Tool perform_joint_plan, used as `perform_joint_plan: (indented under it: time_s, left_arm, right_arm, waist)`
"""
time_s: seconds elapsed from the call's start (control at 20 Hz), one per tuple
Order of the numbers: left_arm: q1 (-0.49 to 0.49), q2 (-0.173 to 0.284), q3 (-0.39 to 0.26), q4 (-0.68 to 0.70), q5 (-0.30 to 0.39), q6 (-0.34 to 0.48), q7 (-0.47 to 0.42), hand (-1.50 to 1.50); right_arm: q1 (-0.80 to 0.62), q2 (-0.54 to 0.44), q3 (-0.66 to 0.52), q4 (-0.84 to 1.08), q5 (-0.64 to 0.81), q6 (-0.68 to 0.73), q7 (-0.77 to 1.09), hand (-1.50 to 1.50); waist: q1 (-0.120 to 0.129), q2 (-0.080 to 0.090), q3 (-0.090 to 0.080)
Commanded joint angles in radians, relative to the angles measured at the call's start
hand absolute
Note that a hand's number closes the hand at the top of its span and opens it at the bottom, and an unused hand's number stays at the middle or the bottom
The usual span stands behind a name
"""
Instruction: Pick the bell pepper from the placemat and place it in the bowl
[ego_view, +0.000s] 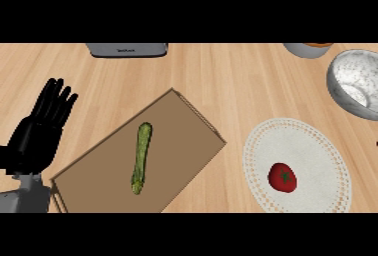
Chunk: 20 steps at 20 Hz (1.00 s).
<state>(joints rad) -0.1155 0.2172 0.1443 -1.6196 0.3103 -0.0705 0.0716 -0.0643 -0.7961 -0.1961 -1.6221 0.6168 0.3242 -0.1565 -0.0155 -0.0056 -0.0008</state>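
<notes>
A red bell pepper (282, 177) with a green stem lies on the round white placemat (303, 145) at the lower right of the counter. The silver bowl (347, 70) stands at the upper right, cut off by the view's edge. My left hand (38, 135) rests open at the far left, fingers up, well away from the pepper. The right hand does not show, apart from a tiny dark speck at the right edge that I cannot identify.
A brown cutting board (177, 130) lies in the middle with a long green vegetable (140, 157) on it. A grey appliance (127, 49) sits at the back edge, and a grey cup (310, 49) stands at the back right next to the bowl.
</notes>
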Motion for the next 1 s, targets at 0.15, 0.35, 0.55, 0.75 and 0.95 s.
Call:
perform_joint_plan:
  time_s: [0.15,0.35,0.55,0.75,0.95]
  left_arm:
    - [-0.048,0.038,0.04,0.008,0.046,-0.029,0.044,0.0]
    - [-0.039,-0.008,0.008,0.023,-0.005,0.003,0.008,0.0]
    - [-0.061,-0.006,0.005,0.019,-0.005,0.009,0.032,0.0]
    - [-0.041,-0.011,-0.005,0.024,-0.012,-0.014,0.011,0.0]
    - [-0.081,-0.031,-0.019,0.038,-0.007,-0.014,0.011,0.0]
  right_arm:
    - [-0.092,-0.082,-0.219,0.006,-0.079,0.058,0.094,1.5]
    - [-0.178,-0.035,-0.222,0.116,-0.075,0.039,0.134,1.5]
    - [-0.343,-0.037,-0.182,0.402,0.001,-0.089,0.06,1.5]
    - [-0.44,-0.076,-0.222,0.629,-0.004,-0.141,-0.059,1.5]
    - [-0.575,-0.072,-0.207,0.874,0.022,-0.204,-0.149,1.5]
  waist:
    - [0.012,0.005,0.0]
    - [0.02,0.006,0.001]
    - [0.04,0.012,0.002]
    - [0.039,0.013,0.002]
    - [0.05,0.017,0.003]
